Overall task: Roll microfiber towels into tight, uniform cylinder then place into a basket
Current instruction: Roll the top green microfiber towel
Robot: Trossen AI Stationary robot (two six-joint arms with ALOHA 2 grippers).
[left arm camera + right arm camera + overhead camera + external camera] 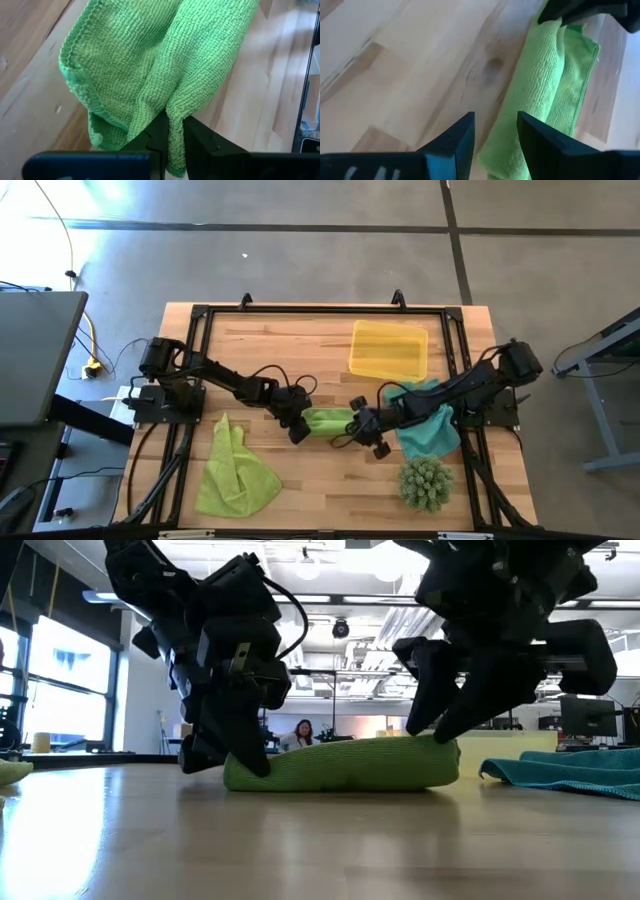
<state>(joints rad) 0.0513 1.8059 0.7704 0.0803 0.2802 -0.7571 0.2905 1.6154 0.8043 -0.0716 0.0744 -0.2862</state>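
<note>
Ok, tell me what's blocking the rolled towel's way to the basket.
Nothing visible. The rolled towel lies mid-table, the left gripper shut on one end and the right gripper open at the other. Bare table separates it from the basket.

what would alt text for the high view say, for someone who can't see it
Two dark robot arms meet over a rolled lime-green towel mid-table: the left pincer pinches its left end, and the right pincer is open at its right end. A yellow basket, teal towel, spiky green plant and loose green towel surround them.
</note>
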